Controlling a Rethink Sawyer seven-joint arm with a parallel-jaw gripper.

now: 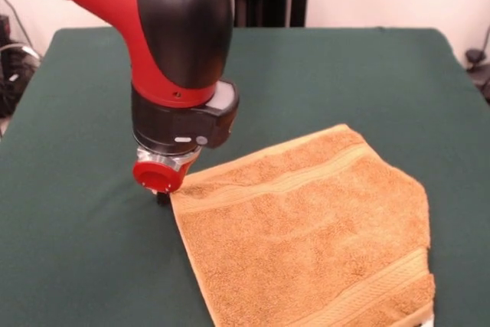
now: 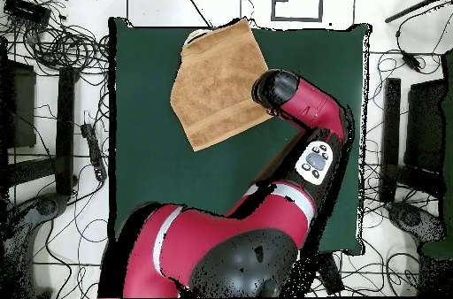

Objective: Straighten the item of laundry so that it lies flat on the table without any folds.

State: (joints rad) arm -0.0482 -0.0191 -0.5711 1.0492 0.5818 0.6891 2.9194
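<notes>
Cables (image 2: 66,48) on floor (image 2: 389,12) – black stands (image 2: 64,127) beside.

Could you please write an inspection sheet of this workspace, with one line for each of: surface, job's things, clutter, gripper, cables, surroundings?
Surface: the table is covered in dark green cloth, and most of it lies bare.
Job's things: the towel lies at the table's edge, mostly spread out, but one corner looks folded in, so its outline is cut off there; it is not fully flat yet.
Clutter: nothing seen on the table besides the towel.
Gripper: the gripper is down at the towel's corner, mostly hidden under the red wrist; open or shut cannot be told.
Cables: many loose cables lie on the floor around the table.
Surroundings: dark equipment stands beside the table; no person seen.
</notes>
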